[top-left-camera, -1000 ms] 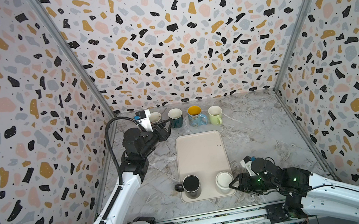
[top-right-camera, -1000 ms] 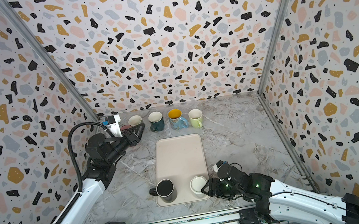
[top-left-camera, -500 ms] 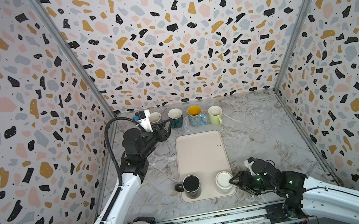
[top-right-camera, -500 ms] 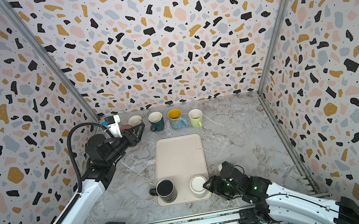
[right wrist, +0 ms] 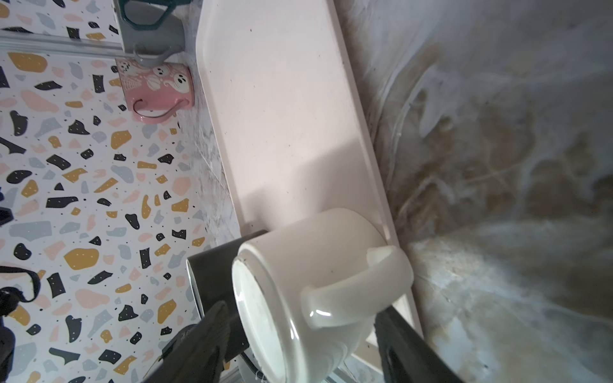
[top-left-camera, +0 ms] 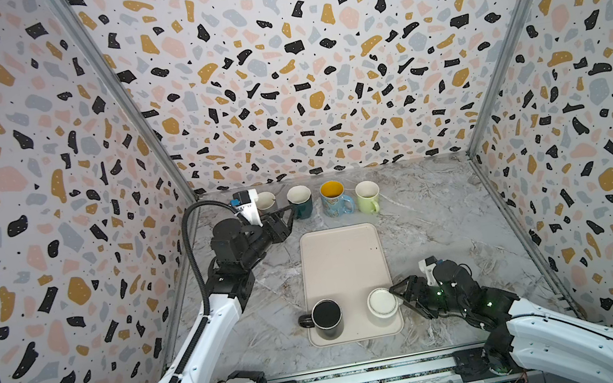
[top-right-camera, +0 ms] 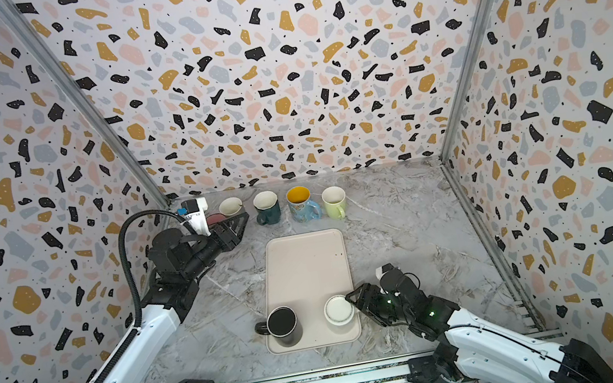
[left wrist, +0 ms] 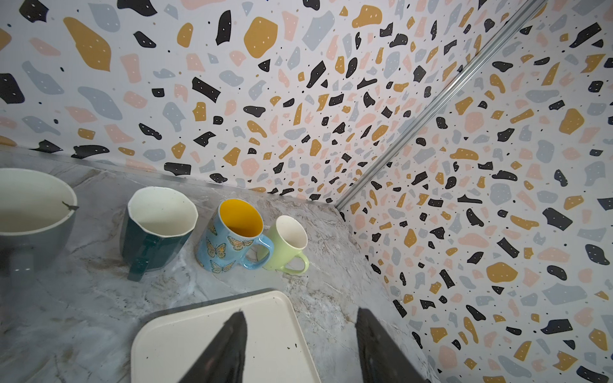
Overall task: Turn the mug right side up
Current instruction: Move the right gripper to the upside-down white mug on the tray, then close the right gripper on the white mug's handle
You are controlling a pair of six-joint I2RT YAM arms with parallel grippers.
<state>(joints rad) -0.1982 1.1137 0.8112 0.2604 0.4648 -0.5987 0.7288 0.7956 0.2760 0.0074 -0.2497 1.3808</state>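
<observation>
**A:** What has the right arm done in the last second?

**B:** It has moved a little toward the back. The right pincer (top-left-camera: 398,294) was standing at the right edge of the tray (top-left-camera: 342,262), its tips at the white mug (top-left-camera: 383,306). Now it has moved a little up the frame, and its tips still reach over that edge to the mug itself.

**A:** Is it gripping yet?

**B:** No, it is open. In the right wrist view the two dark fingers (right wrist: 205,335) stand apart, with the mug's body and its handle (right wrist: 358,288) between them. I cannot tell whether either pad already touches.

**A:** And where is the mug?

**B:** It has shifted slightly toward the back. It sits bottom up on the lower right corner of the tray, well below the centre of the frame. Its flat base faces up in both top views. The black mug (top-left-camera: 326,315) stands mouth up near it on the left.

**A:** What about the left arm?

**B:** The left pincer (top-left-camera: 286,217) is where it was, above and left of the tray by the row of upright mugs (top-left-camera: 333,196) at the back of the surface (top-left-camera: 429,231). It is open with nothing in it. Its wrist view shows only the tray's far end between the fingers.

**A:** So what does this mean for the task?

**B:** I judge the approach done and the grasp next, then a lift and a half turn. The handle lies inside the gap, so the fingers may close on it rather than on the wall. That hold could twist once the mug is rolled over.
</observation>
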